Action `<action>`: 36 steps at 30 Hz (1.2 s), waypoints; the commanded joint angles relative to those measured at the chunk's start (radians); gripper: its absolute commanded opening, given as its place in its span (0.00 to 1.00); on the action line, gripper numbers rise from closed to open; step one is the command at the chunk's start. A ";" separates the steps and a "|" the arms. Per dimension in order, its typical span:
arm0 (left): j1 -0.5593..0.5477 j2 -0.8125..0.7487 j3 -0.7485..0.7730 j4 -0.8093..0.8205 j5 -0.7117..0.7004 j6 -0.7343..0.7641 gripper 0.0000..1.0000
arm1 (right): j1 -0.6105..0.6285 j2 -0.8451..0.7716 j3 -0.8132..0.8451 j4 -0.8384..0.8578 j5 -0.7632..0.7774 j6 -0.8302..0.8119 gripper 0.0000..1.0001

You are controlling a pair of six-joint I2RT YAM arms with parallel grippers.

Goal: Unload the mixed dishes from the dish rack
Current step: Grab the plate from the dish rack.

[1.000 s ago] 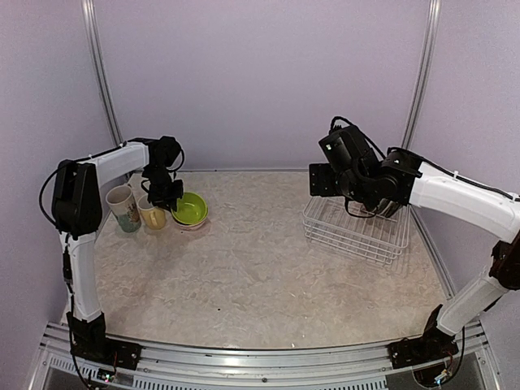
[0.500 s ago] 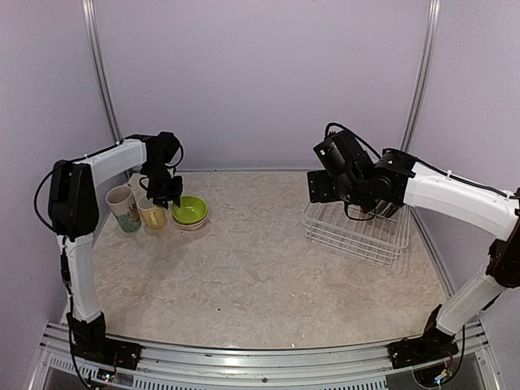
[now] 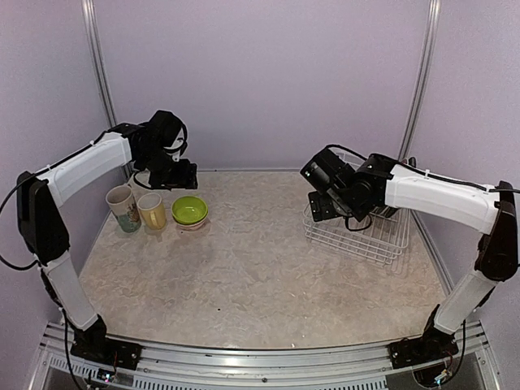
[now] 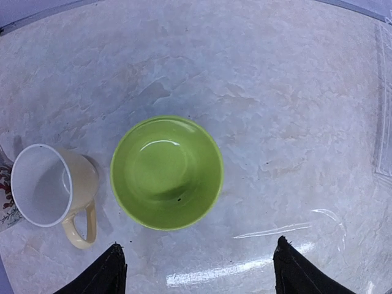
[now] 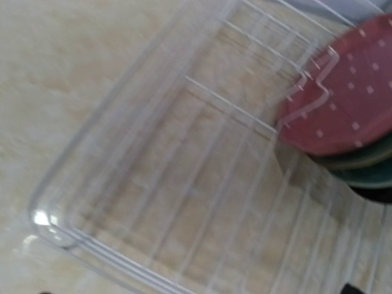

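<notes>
Left gripper: fingers spread wide, holding nothing. One lime-green bowl just ahead of jaws, centred between them. One yellow cup beside bowl, ahead of left-hand finger. One cream mug just past cup.
Right gripper: tips wide apart, empty, over one dish rack. One pink dotted plate ahead-right of jaws in rack corner, two teal-edged plates stacked against it.
</notes>
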 commanded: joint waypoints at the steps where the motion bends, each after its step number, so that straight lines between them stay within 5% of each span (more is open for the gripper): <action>1: -0.059 -0.096 -0.064 0.113 0.022 0.049 0.80 | -0.010 0.004 -0.009 -0.113 0.076 0.123 1.00; 21: -0.286 -0.184 -0.157 0.223 0.039 0.061 0.81 | -0.274 -0.058 0.021 -0.149 0.085 0.389 1.00; 36: -0.300 -0.085 -0.147 0.220 0.112 0.041 0.81 | -0.598 -0.122 0.059 -0.040 -0.061 0.064 0.92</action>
